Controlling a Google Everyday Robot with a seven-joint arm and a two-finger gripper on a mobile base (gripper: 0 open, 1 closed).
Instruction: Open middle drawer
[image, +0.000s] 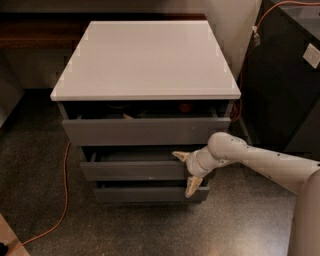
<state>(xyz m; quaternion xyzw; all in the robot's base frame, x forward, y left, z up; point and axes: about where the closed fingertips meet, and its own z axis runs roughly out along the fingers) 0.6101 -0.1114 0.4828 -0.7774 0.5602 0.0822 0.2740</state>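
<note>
A grey cabinet with a white top (147, 57) has three drawers. The middle drawer (132, 170) has a flat grey front and stands pulled out a little, with a dark gap above it. My gripper (187, 171) is at the right end of this drawer front. One finger (180, 155) is above the front's top edge, the other (193, 186) below its bottom edge, so the open jaws straddle the front. The white arm (260, 162) reaches in from the right.
The top drawer (145, 131) is pulled out a little, with things inside. The bottom drawer (150, 194) is also slightly out. An orange cable (59, 210) lies on the speckled floor at left. A dark cabinet (285, 75) stands at right.
</note>
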